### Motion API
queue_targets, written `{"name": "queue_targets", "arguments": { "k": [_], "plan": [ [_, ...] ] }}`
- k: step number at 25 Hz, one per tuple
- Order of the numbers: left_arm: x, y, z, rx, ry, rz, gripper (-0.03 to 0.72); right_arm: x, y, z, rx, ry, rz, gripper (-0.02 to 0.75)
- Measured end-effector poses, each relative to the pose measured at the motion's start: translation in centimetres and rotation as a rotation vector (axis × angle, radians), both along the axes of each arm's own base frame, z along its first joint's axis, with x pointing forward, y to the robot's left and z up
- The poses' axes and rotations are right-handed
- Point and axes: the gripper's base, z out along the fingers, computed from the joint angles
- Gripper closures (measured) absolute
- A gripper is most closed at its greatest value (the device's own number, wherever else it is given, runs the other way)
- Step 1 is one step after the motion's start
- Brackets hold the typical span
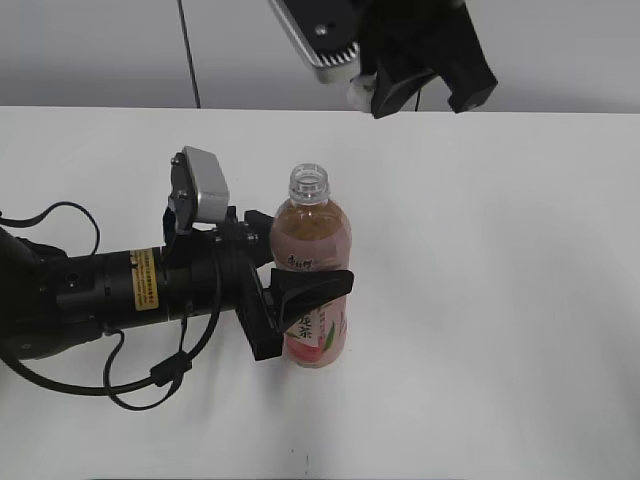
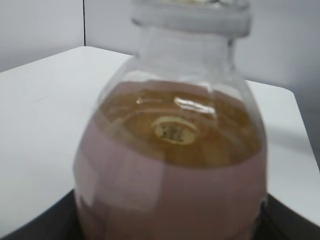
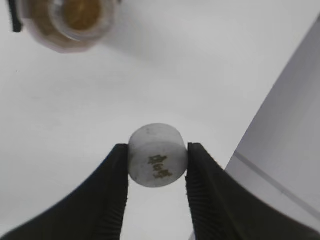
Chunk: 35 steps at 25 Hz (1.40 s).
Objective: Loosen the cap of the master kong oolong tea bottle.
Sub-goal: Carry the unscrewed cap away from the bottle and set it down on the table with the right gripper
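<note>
The master kong oolong tea bottle (image 1: 312,240) stands upright on the white table, its neck open with no cap on it. My left gripper (image 1: 300,295) is shut on the bottle's middle, over the pink label. The bottle fills the left wrist view (image 2: 170,165). My right gripper (image 1: 385,95) is raised at the back, above and to the right of the bottle, and is shut on the white cap (image 3: 157,156). The cap (image 1: 358,93) shows a small dark logo. The bottle's open mouth shows at the top left of the right wrist view (image 3: 75,20).
The white table (image 1: 500,300) stretches to the right and front of the bottle. A black cable (image 1: 140,385) loops on the table under the left arm. A grey wall stands behind the table's far edge.
</note>
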Motion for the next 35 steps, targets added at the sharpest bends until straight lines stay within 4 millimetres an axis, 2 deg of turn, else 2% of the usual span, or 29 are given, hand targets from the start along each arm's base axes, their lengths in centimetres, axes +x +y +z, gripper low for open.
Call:
{"name": "queue_targets", "arguments": {
  "k": [3, 6, 12, 17, 21, 25, 28, 32, 35],
  "plan": [
    [0.0, 0.0, 0.0, 0.0, 0.0, 0.0, 0.263, 0.7, -0.9, 0.1, 0.051, -0.011, -0.372, 0.465],
    [0.0, 0.0, 0.0, 0.0, 0.0, 0.0, 0.263, 1.4, -2.2, -1.1, 0.085, 0.014, -0.641, 0.465],
    [0.0, 0.0, 0.0, 0.0, 0.0, 0.0, 0.263, 2.4, -6.3, -6.1, 0.075, 0.207, -1.032, 0.465],
    [0.0, 0.0, 0.0, 0.0, 0.0, 0.0, 0.263, 1.5, -9.9, -10.9, -0.021, 0.365, -1.255, 0.465],
    [0.0, 0.0, 0.0, 0.0, 0.001, 0.006, 0.263, 0.1, -11.5, -14.4, -0.059, 0.429, -1.393, 0.465],
    [0.1, 0.0, 0.0, -0.003, 0.005, 0.01, 0.263, -0.7, -12.0, -17.6, 0.027, 0.4, -1.421, 0.465],
    [0.1, 0.0, 0.0, -0.003, 0.006, 0.012, 0.263, -0.9, -12.2, -19.1, 0.042, 0.384, -1.431, 0.465],
    [0.1, 0.0, 0.0, -0.003, 0.006, 0.012, 0.263, -0.1, -11.9, -20.5, 0.103, 0.359, -1.486, 0.458],
    [0.1, 0.0, 0.0, -0.003, 0.006, 0.012, 0.263, 0.1, -11.8, -21.2, 0.105, 0.36, -1.516, 0.402]
  ]
}}
